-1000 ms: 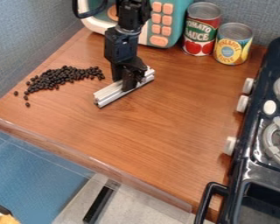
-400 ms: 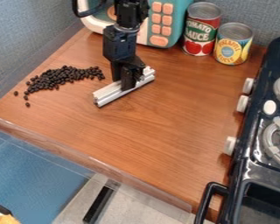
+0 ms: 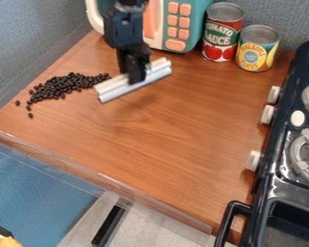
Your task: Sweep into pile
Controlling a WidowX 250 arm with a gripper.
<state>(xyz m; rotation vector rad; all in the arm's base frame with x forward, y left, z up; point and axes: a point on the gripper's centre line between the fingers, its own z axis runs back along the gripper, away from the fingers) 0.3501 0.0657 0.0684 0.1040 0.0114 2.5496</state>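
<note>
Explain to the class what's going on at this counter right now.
A robot arm's gripper has hold of a pale metal bar, held at a slant over the wooden counter. The bar's near end is beside a curved heap of small black beans. Most beans lie together, but a few sit apart at the heap's left end, so the sweeping looks unfinished.

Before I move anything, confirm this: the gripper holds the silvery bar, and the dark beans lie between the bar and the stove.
No, not between: the camera view shows the dark beans on the side of the silvery bar away from the stove. The gripper does hold the bar.
</note>
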